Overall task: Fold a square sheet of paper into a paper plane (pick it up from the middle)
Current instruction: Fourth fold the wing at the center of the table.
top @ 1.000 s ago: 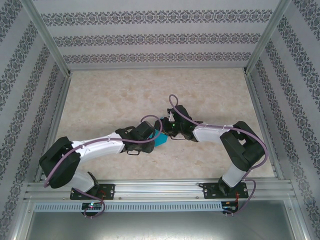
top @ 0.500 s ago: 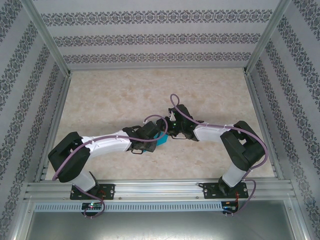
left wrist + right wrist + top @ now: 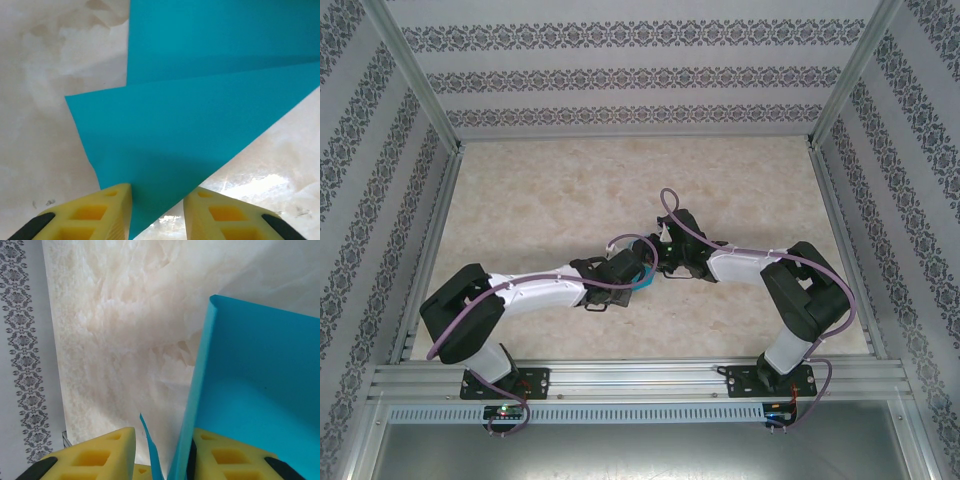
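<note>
My left gripper: jaws apart, astride a corner of the square sheet of paper.
My right gripper: at its fold; grip I cannot tell.

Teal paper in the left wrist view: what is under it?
Pale marbled table shows on either side of the paper; the stretch directly beneath is covered.
</note>
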